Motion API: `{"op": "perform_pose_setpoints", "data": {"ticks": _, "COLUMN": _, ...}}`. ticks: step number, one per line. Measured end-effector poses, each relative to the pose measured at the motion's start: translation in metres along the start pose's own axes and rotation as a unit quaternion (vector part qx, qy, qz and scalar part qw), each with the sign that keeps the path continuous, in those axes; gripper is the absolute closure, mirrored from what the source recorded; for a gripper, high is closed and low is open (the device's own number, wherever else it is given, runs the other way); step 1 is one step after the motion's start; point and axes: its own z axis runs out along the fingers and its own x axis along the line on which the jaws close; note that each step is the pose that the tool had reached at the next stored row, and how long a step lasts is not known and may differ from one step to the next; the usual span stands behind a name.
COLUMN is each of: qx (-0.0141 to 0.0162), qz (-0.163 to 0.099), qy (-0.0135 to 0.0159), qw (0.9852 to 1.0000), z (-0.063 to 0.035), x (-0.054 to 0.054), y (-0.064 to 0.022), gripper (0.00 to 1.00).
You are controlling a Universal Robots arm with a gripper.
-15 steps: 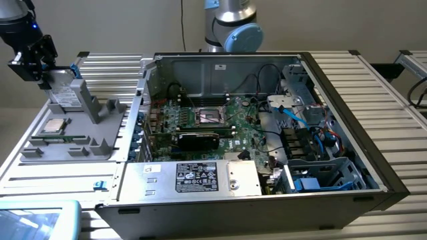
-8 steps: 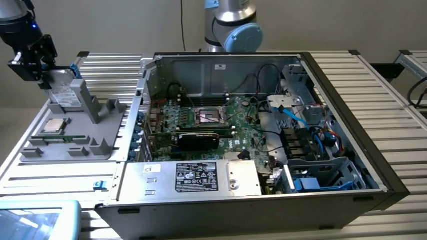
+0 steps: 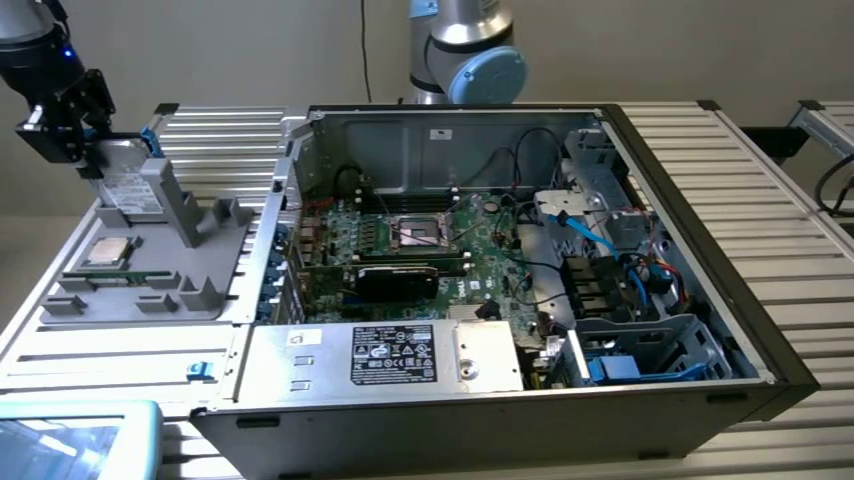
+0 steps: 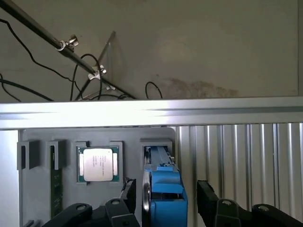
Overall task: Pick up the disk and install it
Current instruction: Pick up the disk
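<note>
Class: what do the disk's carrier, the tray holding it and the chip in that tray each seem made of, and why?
Disk carrier: blue, apparently moulded plastic; uniform colour, soft sheen.
Tray: matte grey, probably plastic; no metallic glint.
Chip: silvery lid, likely metal, reflecting light; green rim suggests circuit board.

Disk [image 4: 165, 190] framed in smooth blue plastic; holder [image 3: 214, 262] matt grey plastic.
</note>
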Motion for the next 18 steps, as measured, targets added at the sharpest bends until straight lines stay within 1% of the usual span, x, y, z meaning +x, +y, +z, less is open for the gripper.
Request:
{"op": "perform_pose_setpoints", "data": {"ticks": 6, "qx": 0.0009, "qz": 0.009, "qy": -0.0002, "qw": 1.0, "z": 0.0005, "x": 0.0001, "y": 0.0, "gripper": 0.37}}
{"op": "perform_pose_setpoints", "data": {"ticks": 16, "qx": 0.001, "qz": 0.011, "qy": -0.0003, "qw": 0.9999, "z": 0.0008, "x": 0.0, "y": 0.0, "gripper": 0.37}}
{"op": "perform_pose_setpoints", "data": {"ticks": 17, "qx": 0.001, "qz": 0.011, "qy": -0.0003, "qw": 0.9999, "z": 0.0008, "x": 0.0001, "y": 0.0, "gripper": 0.39}}
{"op": "perform_pose_setpoints", "data": {"ticks": 18, "qx": 0.001, "qz": 0.011, "qy": -0.0003, "qw": 0.9999, "z": 0.0008, "x": 0.0001, "y": 0.0, "gripper": 0.46}}
